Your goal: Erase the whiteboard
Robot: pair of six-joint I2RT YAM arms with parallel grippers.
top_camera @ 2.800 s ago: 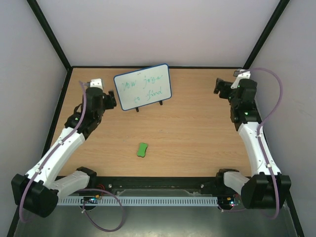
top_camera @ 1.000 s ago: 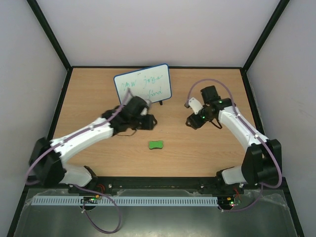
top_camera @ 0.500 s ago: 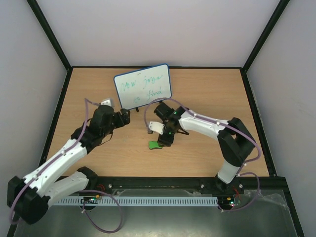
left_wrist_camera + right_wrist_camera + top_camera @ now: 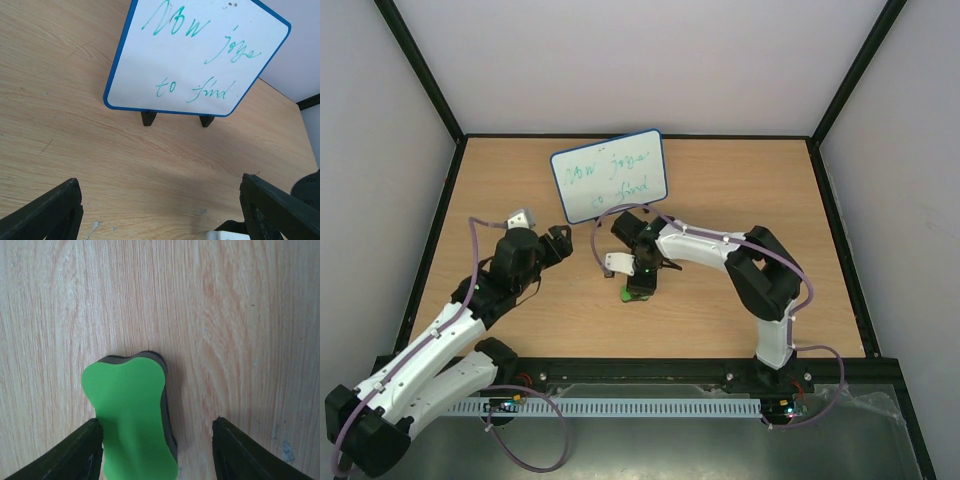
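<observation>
Wooden tabletop (image 4: 750,200) runs wide between pale walls. Near its far edge stands the blue-framed white whiteboard (image 4: 610,176), green handwriting on it. The left gripper (image 4: 157,190) faces it, jaws spread. The right gripper (image 4: 156,437), jaws apart, straddles a green eraser block (image 4: 130,410).

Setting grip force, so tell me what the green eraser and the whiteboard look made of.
The green eraser is likely foam or soft plastic: matte green top over a dark layer, perhaps felt, showing at its edge. The whiteboard has a smooth white face, probably coated board; its blue frame and black feet look plastic.
</observation>
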